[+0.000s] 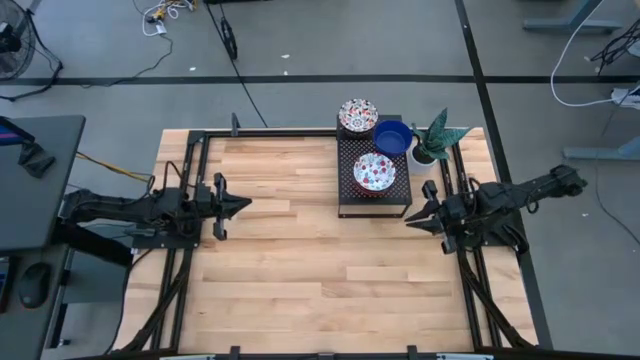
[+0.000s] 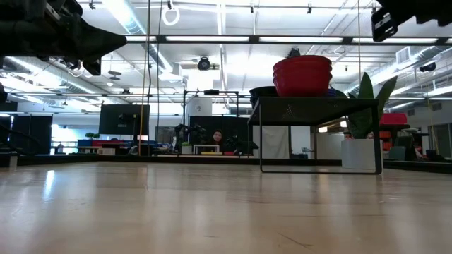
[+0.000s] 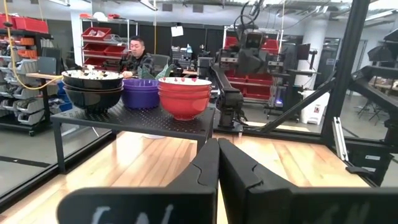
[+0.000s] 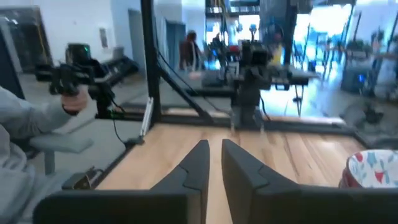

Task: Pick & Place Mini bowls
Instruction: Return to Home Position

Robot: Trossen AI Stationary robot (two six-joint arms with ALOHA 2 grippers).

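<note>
Bowls [image 1: 374,172] on black rack [image 1: 349,198] overhead, left end effector [image 1: 240,205] together, right end effector [image 4: 213,155] slightly apart, person's hand [image 4: 73,102] in both wrist views

No readable text, label, brand, number or sign anywhere. Faint pale marks on dark housing of left gripper [image 3: 214,180] in left wrist view: too blurred to read. White sheet [image 3: 178,30] hanging in room behind in same view: writing not legible. Red bins [image 3: 25,25] on shelves, mini bowls [image 1: 374,172], desk [image 1: 290,280]: no lettering visible.
</note>
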